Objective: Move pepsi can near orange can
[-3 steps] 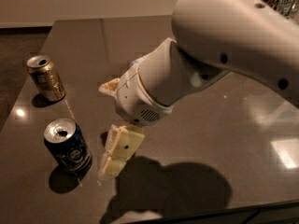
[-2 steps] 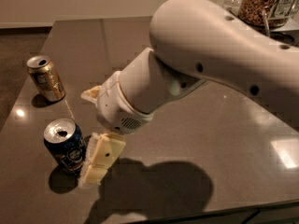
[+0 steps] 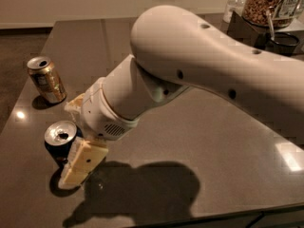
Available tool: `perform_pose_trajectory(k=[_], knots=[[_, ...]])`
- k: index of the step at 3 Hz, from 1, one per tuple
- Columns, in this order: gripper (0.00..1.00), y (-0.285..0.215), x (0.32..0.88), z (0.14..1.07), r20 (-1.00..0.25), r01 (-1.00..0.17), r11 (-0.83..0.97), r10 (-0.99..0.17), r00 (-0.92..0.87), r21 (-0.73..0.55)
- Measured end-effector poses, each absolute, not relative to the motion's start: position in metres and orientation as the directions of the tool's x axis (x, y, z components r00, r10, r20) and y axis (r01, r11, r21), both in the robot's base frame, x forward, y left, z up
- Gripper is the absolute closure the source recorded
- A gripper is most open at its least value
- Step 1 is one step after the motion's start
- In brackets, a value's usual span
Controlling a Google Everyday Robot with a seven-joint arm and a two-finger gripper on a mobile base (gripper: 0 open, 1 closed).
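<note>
claw (image 3: 69, 142) is low in the lower left of the frame, stood wide, and it looks to bracket the pepsi can (image 3: 58, 136): one pale finger (image 3: 81, 161) slants across the can's near side, the other (image 3: 75, 103) only peeks out past the wrist on the far side. whether either pad is touching metal, can't tell from here, so call it set around the can and not yet clamped. the pepsi can is upright on the dark table (image 3: 204, 160), silver top and open mouth showing. the orange can (image 3: 46, 80) is upright too, up at the left edge of the frame, near the pepsi can but with bare table between them. the big white arm (image 3: 199, 61) sweeps in from the right and fills the middle. a jar of brown cereal (image 3: 266, 4) sits far off in the upper right, no worry there. now the risks. an off-centre squeeze looks the main one: the near finger sits well round the can's front, so closing could roll the can out sideways or tip it. an open, light can would go over easily. next, the table's left edge lies close by both cans, so a shove could send one off. and on the carry, that bulky wrist leads toward the orange can and could knock it before the pepsi can is set down.
</note>
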State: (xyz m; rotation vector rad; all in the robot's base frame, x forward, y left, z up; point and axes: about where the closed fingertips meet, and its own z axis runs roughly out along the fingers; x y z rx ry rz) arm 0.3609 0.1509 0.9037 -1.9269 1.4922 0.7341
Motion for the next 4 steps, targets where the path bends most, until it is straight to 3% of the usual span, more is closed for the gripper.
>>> perform_pose_trajectory(k=[1, 3, 4], knots=[[0.48, 0.162, 0.358, 0.907, -0.734, -0.969, -0.219, -0.639, 0.230, -0.113], [0.95, 0.168, 0.370, 0.921, -0.734, -0.969, -0.216, -0.639, 0.232, -0.118], [1.00, 0.173, 0.397, 0.933, -0.738, -0.975, -0.188, -0.640, 0.214, -0.119]])
